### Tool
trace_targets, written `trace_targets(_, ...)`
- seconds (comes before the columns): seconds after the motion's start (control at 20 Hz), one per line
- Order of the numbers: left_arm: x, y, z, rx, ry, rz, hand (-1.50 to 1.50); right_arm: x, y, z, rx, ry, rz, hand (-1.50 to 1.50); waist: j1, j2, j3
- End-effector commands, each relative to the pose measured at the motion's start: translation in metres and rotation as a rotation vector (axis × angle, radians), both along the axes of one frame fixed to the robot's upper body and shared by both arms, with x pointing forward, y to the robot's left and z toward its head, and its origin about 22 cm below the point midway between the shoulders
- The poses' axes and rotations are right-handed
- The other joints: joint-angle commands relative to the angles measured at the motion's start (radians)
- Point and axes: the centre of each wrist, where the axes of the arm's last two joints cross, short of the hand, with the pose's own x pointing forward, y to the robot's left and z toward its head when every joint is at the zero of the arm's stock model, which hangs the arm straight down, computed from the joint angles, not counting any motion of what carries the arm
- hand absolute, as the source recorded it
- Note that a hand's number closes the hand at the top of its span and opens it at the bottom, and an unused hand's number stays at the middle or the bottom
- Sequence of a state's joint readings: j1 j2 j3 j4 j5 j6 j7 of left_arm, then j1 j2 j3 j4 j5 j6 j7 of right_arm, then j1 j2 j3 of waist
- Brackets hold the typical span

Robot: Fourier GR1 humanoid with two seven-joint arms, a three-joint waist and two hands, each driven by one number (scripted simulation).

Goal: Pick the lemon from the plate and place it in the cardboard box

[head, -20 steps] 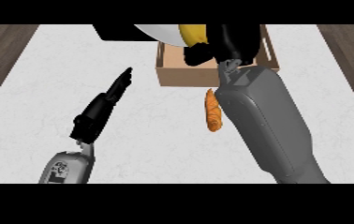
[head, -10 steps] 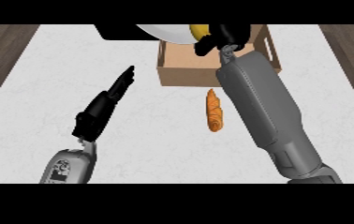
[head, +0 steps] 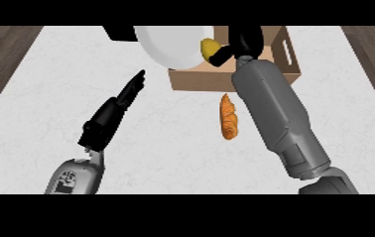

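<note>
Showing: a pale marbled desk, with dark wood floor at both far corners.
Cardboard box: open-topped, far side, partly hidden by the right forearm.
Plate: white, overlapping the box's left edge.
Right robot hand: curled around the lemon at the plate's rim.
Left robot hand: released, fingers straight.
Croissant: orange, lying just before the box.
Dark object behind plate: cut off, unidentifiable.

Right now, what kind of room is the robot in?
Probably a kitchen. The robot works over a pale, marble-like counter with wood at its sides, and there is food on it: a lemon by a white plate and a croissant lying near a cardboard box.
</note>
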State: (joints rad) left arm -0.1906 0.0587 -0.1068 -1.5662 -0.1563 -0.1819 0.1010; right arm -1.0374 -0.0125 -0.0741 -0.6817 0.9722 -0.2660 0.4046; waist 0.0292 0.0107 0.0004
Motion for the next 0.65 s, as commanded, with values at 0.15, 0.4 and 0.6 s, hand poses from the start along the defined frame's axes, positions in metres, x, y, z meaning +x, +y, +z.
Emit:
trace_targets(0.15,0.007,0.004,0.001,-0.005,-0.008,0.009,0.00,0.005,-0.014,-0.016,0.245,-0.120,0.007,-1.50,-0.001,0.001,0.001)
trace_targets(0.4,0.008,-0.003,-0.005,0.000,0.001,0.004,0.00,0.005,-0.047,0.000,0.512,-0.338,-0.053,-1.50,-0.021,-0.002,0.002)
trace_targets(0.6,0.002,0.017,-0.011,0.006,0.001,0.016,0.00,-0.001,-0.090,-0.014,0.675,-0.393,-0.070,-1.50,-0.023,-0.006,0.001)
